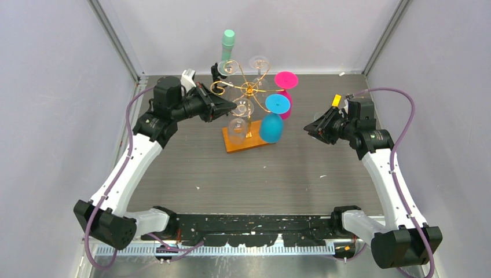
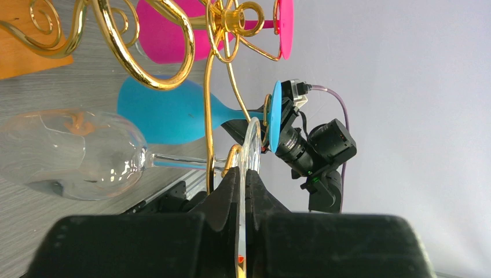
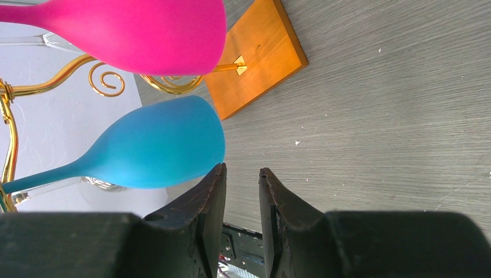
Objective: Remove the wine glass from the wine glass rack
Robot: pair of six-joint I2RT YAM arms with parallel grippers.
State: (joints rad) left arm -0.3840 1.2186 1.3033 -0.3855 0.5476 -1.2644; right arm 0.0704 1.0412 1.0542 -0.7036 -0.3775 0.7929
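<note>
The wine glass rack [image 1: 249,88] is thin gold wire, glossy and curled into spirals off a centre post, on a flat rectangular orange-brown wooden base [image 3: 255,58]. The table [image 3: 376,116] is grey with a fine streaked grain.

My left tool [image 2: 244,179] is clenched on the clear wine glass [image 2: 75,153]: its black fingertips pinch the edge of the thin round foot [image 2: 253,147], which stands edge-on between them. A gold wire curl loops around the stem just beyond the fingertips.

My right tool [image 3: 242,174] stands partly open and grasps nothing. The matte blue glass [image 3: 162,142] hangs just off its left finger, with the matte pink glass [image 3: 133,29] farther out past it.

The clear glass hangs upside down on the rack, foot up and bowl down near the base. Its long axis runs crosswise to my left tool's fingers, with the smooth, rounded bowl out to the left in the wrist view.
</note>
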